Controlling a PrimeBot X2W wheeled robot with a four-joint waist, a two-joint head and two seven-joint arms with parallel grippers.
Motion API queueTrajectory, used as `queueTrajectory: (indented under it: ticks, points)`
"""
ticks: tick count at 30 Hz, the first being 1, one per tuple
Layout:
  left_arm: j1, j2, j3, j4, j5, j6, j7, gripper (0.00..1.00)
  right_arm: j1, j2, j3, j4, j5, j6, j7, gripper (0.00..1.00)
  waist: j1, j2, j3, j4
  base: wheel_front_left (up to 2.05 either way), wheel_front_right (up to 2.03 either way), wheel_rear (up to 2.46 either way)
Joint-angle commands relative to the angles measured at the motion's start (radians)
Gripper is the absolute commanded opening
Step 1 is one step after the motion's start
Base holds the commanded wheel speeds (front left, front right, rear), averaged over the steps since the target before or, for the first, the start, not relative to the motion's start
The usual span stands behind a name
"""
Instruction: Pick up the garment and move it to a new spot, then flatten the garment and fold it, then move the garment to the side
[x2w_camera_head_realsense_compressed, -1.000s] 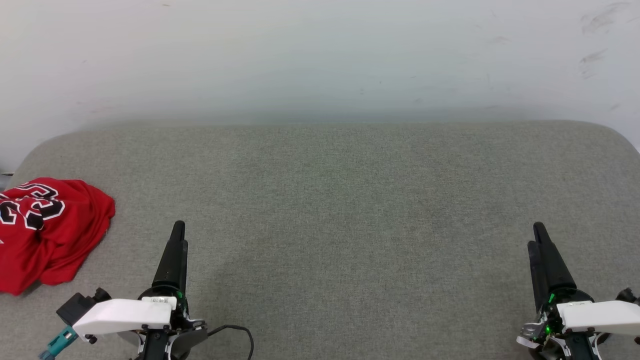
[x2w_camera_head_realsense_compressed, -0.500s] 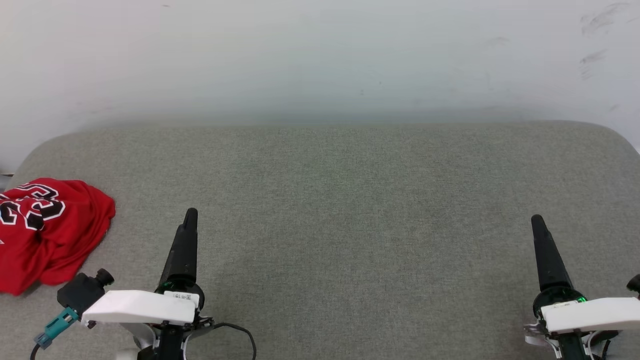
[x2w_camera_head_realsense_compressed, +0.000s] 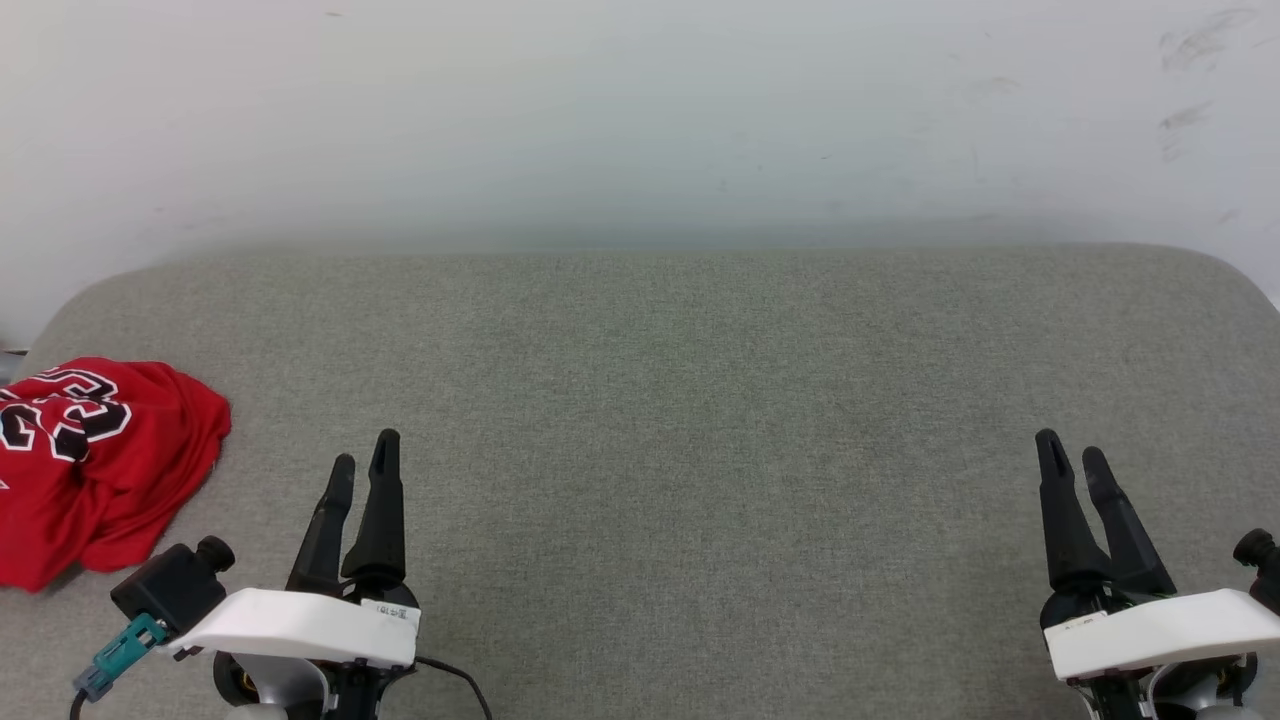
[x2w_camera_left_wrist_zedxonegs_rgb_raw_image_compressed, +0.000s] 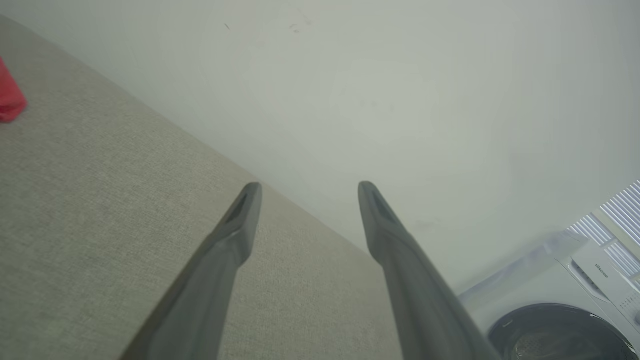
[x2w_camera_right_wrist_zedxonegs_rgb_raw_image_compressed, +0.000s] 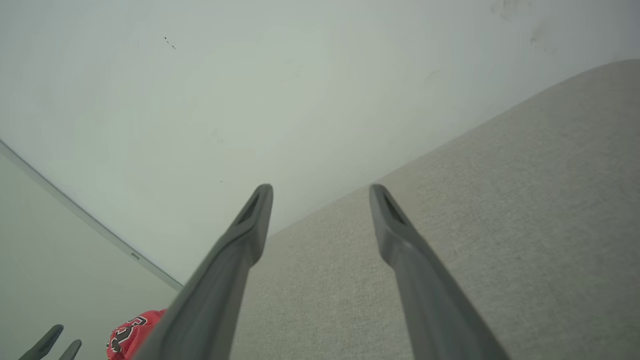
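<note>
Crumpled garment (x2w_camera_head_realsense_compressed: 95, 465) lies at the frame's left edge on the grey surface (x2w_camera_head_realsense_compressed: 680, 400); left end effector (x2w_camera_head_realsense_compressed: 365, 450) and right end effector (x2w_camera_head_realsense_compressed: 1070, 447) hover parted and empty, every step apparently ahead

A grey fabric surface (x2w_camera_head_realsense_compressed: 700, 400) against a pale scuffed wall (x2w_camera_head_realsense_compressed: 640, 120)

The desk (x2w_camera_head_realsense_compressed: 700, 400) is covered in coarse-woven, matt grey cloth. The garment (x2w_camera_head_realsense_compressed: 95, 460) is thin, soft, rumpled fabric. The left gripper (x2w_camera_head_realsense_compressed: 365, 449) and right gripper (x2w_camera_head_realsense_compressed: 1070, 446) have smooth, matt dark fingers and smooth white plastic shells.
</note>
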Motion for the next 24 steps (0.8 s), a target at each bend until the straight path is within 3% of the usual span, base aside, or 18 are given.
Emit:
queueTrajectory:
  ticks: [1, 24]
  points:
    - [-0.003, 0.003, 0.005, -0.011, 0.033, 0.0, -0.009, 1.0, -0.006, -0.003, 0.0, -0.02, -0.035, 0.0, -0.001, 1.0, 0.0, 0.0, 0.0, 0.0, 0.0, 0.0, 0.0]
    - [0.014, 0.015, -0.001, 0.013, 0.411, 0.006, -0.071, 1.0, 0.023, -0.004, 0.005, -0.104, -0.393, 0.0, 0.06, 1.0, 0.0, 0.0, 0.001, -0.001, 0.0, 0.0, 0.0]
